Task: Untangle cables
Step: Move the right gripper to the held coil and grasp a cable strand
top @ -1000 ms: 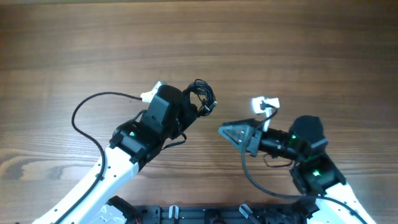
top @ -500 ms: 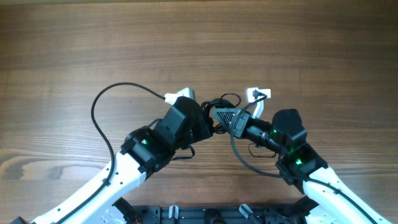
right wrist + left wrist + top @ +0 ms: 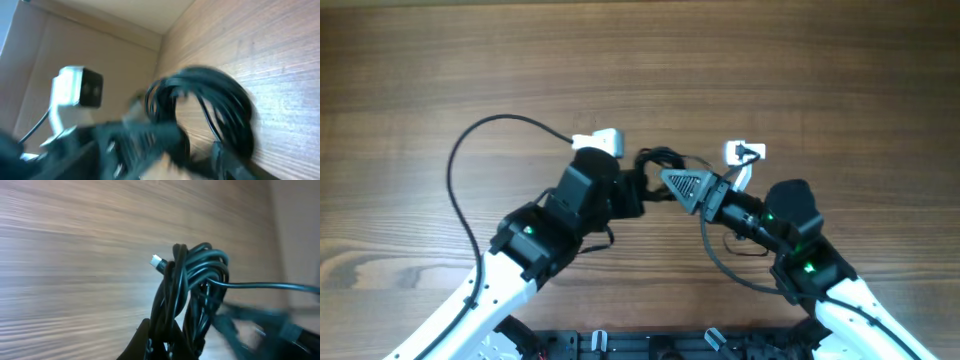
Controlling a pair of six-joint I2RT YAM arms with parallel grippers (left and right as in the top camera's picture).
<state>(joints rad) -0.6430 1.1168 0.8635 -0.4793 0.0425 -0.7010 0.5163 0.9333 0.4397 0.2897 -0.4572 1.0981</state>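
I see the cables [image 3: 657,158] bunched near the middle of the table [image 3: 640,60], between my two grippers. The left gripper [image 3: 638,188] sits just left of the bundle, which stands out from between its fingers. The right gripper [image 3: 672,182] is just right of the bundle, pointing at the left one. Both arms reach in from the near edge.

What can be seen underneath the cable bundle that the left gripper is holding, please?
Only bare wooden table shows beneath the cable bundle. The bundle's lower end is hidden inside the left gripper, and the bundle is held up clear of the wood.
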